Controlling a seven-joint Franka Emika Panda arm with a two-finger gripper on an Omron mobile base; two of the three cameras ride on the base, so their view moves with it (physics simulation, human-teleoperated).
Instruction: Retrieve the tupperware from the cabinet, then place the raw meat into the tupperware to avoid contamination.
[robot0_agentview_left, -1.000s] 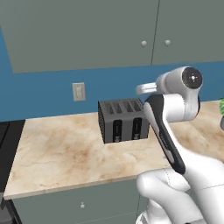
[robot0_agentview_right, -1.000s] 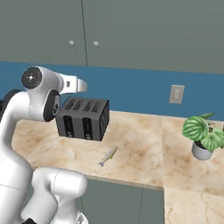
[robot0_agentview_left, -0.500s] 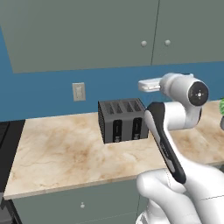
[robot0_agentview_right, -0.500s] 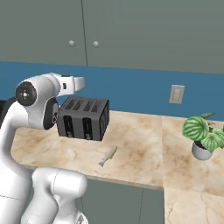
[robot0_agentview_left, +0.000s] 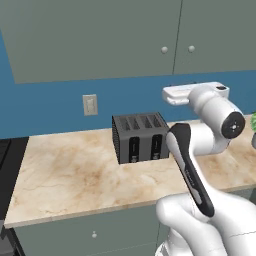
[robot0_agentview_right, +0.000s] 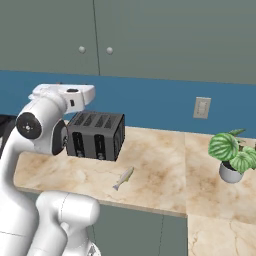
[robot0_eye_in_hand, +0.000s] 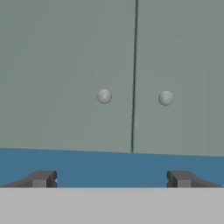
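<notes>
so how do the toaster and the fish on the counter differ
The toaster is a dark grey box with four top slots; the fish is silvery-grey and slim. The toaster is far bigger and stands upright, while the fish lies flat. The toaster sits back towards the blue wall; the fish lies nearer the counter's front edge, apart from it. Both rest on the same marble counter.

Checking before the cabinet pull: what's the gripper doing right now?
Gripper: open, jaws wide apart, holding nothing, facing the closed cabinet doors.
</notes>
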